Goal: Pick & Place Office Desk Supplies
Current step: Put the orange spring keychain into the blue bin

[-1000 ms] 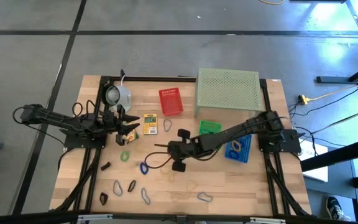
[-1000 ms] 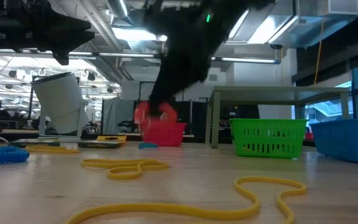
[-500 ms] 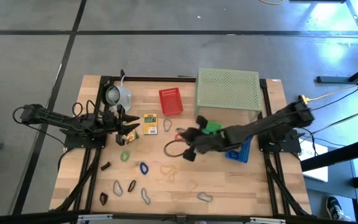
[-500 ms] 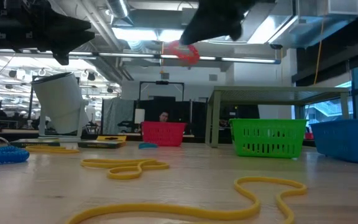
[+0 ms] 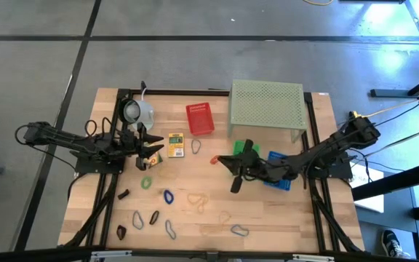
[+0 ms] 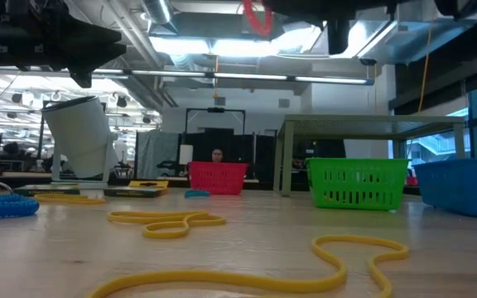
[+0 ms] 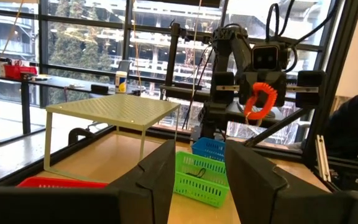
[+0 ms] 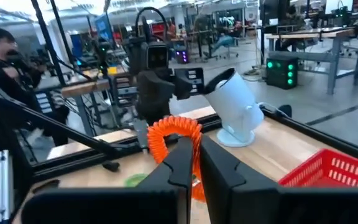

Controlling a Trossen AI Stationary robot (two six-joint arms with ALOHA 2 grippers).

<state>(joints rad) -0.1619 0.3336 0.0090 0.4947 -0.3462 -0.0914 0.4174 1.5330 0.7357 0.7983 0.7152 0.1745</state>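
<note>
My right gripper [image 5: 221, 160] hangs above the middle of the table, pointing level toward the table's left, shut on an orange coiled loop [image 5: 214, 159]. The same loop shows in the left wrist view [image 7: 260, 103] and at the top of the low view [image 6: 257, 16]. My left gripper [image 5: 153, 151] waits open at the table's left, by the yellow printed box [image 5: 176, 144]. Several small loops lie flat on the near half of the table, among them green [image 5: 146, 182], blue [image 5: 169, 196] and yellow [image 5: 198, 201]. A dark clip [image 5: 123, 195] lies near them. My right gripper pinches one side of the orange loop's coil [image 8: 184, 149] between its two fingers. The fingers come level from the table's right. The rest of the coil arches beyond the fingertips, and the loop is lifted clear of the table.
A red basket [image 5: 200, 118] stands at the far middle, with a pale green perforated stand [image 5: 266, 104] beside it. A green basket [image 5: 244, 148] and a blue basket [image 5: 277, 176] lie under my right arm. A pale mug-like object [image 5: 138, 111] sits at the far left.
My right gripper has risen and drawn back toward the table's right and far side, tipping from pointing down to level. The orange loop went up with it and is now high above the table. My left arm has kept still.
</note>
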